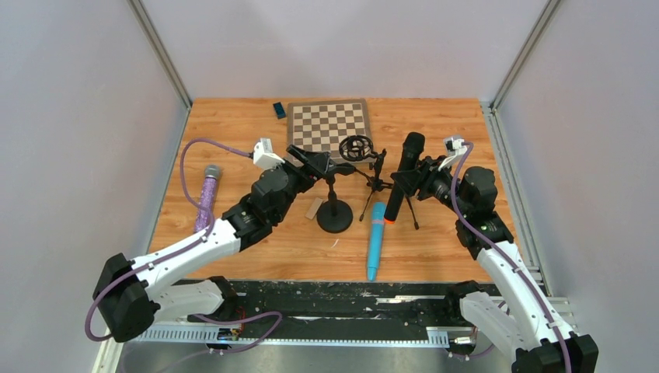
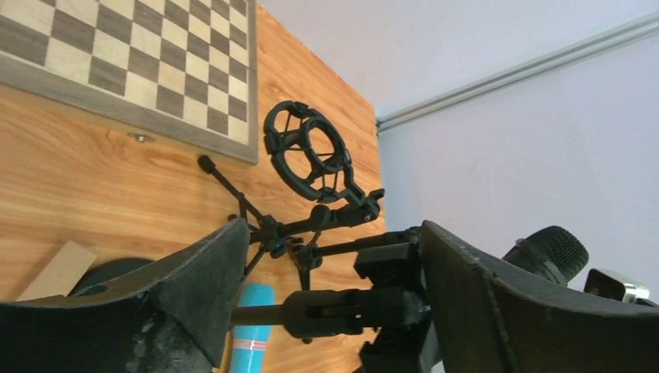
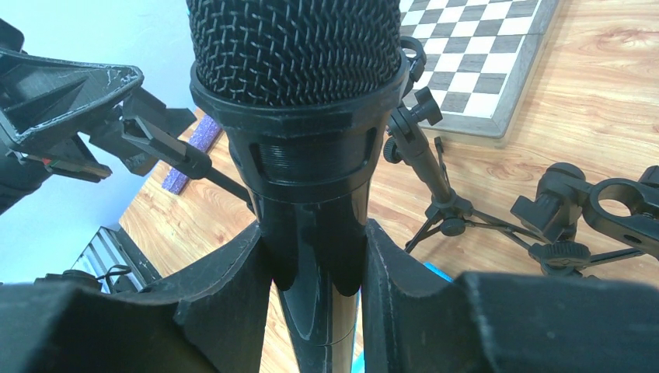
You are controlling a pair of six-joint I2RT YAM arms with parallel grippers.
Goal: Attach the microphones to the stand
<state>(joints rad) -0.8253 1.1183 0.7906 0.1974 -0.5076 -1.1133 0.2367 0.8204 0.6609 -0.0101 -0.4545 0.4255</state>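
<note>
Right of the stand (image 1: 335, 216), right gripper (image 1: 414, 181) clenches the black mic (image 1: 411, 151); left gripper (image 1: 309, 163) unclear. Skewed entry could topple the stand.

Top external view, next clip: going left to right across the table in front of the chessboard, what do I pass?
purple microphone → small wooden block → round-base stand → light blue microphone → black microphone with the orange end. The tripod with the shock mount overlaps several of these, so it is left out.
</note>
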